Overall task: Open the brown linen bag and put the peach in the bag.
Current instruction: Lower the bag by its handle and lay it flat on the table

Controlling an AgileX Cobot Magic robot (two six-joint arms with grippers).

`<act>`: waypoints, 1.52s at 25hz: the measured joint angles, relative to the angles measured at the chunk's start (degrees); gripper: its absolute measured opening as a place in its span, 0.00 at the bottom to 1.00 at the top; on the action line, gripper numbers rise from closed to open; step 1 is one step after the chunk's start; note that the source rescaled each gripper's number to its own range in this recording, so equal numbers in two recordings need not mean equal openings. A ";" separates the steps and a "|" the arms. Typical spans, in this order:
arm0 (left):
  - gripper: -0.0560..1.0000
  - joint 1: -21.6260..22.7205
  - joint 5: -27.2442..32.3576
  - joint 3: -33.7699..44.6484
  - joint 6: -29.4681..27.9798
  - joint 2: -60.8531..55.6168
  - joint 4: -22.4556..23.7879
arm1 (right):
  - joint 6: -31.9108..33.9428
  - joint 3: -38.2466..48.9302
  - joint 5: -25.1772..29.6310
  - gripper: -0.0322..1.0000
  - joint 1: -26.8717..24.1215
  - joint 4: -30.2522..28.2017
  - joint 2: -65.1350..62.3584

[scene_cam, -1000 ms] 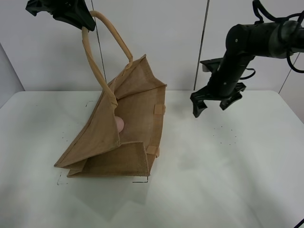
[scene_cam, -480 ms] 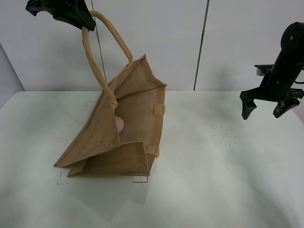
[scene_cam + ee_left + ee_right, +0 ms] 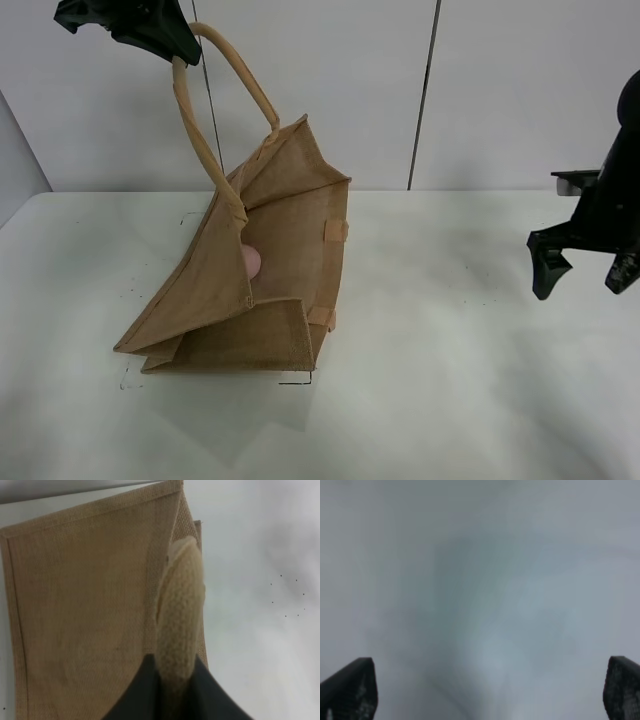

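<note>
The brown linen bag (image 3: 262, 270) stands tilted on the white table, its mouth held open. My left gripper (image 3: 172, 42) is high at the top left, shut on one rolled handle (image 3: 196, 130); the left wrist view shows the handle (image 3: 179, 615) clamped between the jaws above the bag's side (image 3: 80, 630). The peach (image 3: 250, 263) is a small pink shape inside the bag, partly hidden by the front wall. My right gripper (image 3: 585, 272) is open and empty at the far right, above the table; the right wrist view shows its fingertips (image 3: 350, 687) spread over bare table.
The white table (image 3: 430, 380) stretches around the bag. A grey wall with a vertical seam (image 3: 424, 100) runs behind it. Small dark marks (image 3: 475, 290) dot the table right of the bag.
My right arm has swung away from beside the bag to the far right edge and lowered a little. The left gripper, bag and peach have not moved.
</note>
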 joint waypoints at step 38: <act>0.05 0.00 0.00 0.00 0.18 0.00 0.00 | 2.88 43.23 -10.34 1.00 0.65 -0.54 -95.28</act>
